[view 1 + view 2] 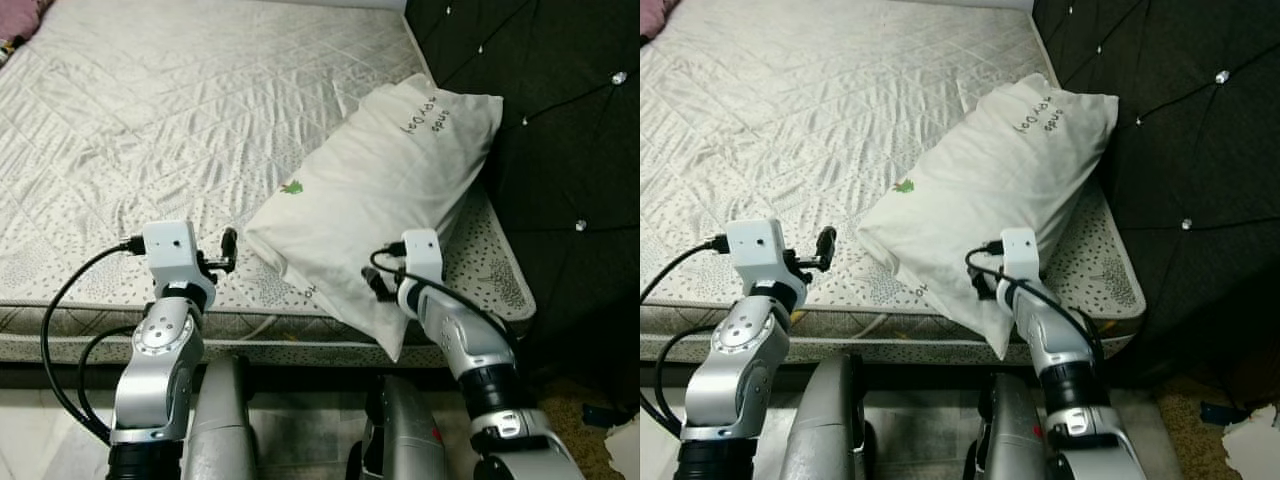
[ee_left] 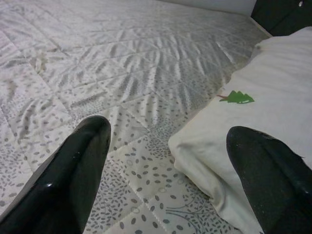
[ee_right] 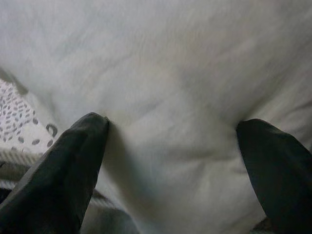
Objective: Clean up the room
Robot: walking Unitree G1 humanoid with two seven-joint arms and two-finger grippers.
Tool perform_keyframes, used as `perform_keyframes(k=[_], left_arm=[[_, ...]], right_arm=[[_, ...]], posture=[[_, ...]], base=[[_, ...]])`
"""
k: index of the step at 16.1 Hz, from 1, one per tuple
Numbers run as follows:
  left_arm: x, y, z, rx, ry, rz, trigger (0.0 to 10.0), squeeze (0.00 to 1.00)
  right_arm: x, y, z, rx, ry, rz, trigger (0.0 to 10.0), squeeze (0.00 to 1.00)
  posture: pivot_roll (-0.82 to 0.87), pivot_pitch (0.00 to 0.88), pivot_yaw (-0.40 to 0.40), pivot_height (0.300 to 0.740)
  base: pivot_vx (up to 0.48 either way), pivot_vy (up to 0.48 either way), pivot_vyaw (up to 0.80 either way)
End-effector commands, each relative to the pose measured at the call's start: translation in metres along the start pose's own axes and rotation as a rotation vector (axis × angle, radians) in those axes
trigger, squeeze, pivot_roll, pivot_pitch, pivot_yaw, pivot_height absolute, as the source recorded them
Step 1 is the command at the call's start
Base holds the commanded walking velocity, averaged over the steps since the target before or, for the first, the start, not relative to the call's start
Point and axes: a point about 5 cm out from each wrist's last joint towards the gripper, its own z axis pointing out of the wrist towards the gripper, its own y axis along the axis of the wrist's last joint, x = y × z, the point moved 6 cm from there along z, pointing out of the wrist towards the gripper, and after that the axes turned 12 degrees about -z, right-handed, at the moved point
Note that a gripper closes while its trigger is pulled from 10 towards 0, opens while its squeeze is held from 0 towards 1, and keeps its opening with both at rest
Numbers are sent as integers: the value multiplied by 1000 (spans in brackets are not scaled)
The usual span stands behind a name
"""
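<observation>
At the bed's near right corner, a white pillow is flanked by both claws.
The pillow is laid tilted on the quilted mattress, its top end leaned on the dark tufted headboard at 2 o'clock, a small green print seen on its near half. The right claw is spread wide, both fingers pressed into the pillow's lower edge at 5 o'clock. The left claw is held open above the mattress at 7 o'clock, both fingers left of the pillow's corner.
</observation>
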Motion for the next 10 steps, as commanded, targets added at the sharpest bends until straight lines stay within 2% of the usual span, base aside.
perform_keyframes(k=[1, 3, 4, 5, 8, 10], left_arm=[[-2, 1, 1, 0, -10, 2, 10000, 0], [-5, 0, 2, 4, -17, 1, 10000, 0], [-7, 0, 3, 4, -22, -1, 10000, 0], [-8, -1, 4, 4, -26, -3, 10000, 0], [-10, 0, 6, 2, -30, -5, 10000, 0], [-10, 2, 6, -4, -29, -5, 10000, 0]], right_arm=[[1, -9, -1, 34, 10, 13, 10000, 0], [4, -8, -1, 35, 21, 24, 10000, 0], [14, 0, 0, 10, 57, 44, 0, 0], [24, 9, 2, -15, 87, 61, 0, 0], [39, 32, 10, -65, 67, 79, 0, 0], [46, 47, 15, -104, 36, 31, 0, 0]], posture=[[122, 40, -52, 595], [120, 37, -51, 595], [117, 35, -49, 595], [117, 31, -49, 595], [121, 19, -49, 595], [132, 18, -52, 595]], base=[[0, 0, 0], [0, 0, 0], [0, 0, 0], [0, 0, 0], [0, 0, 0], [0, 0, 0]])
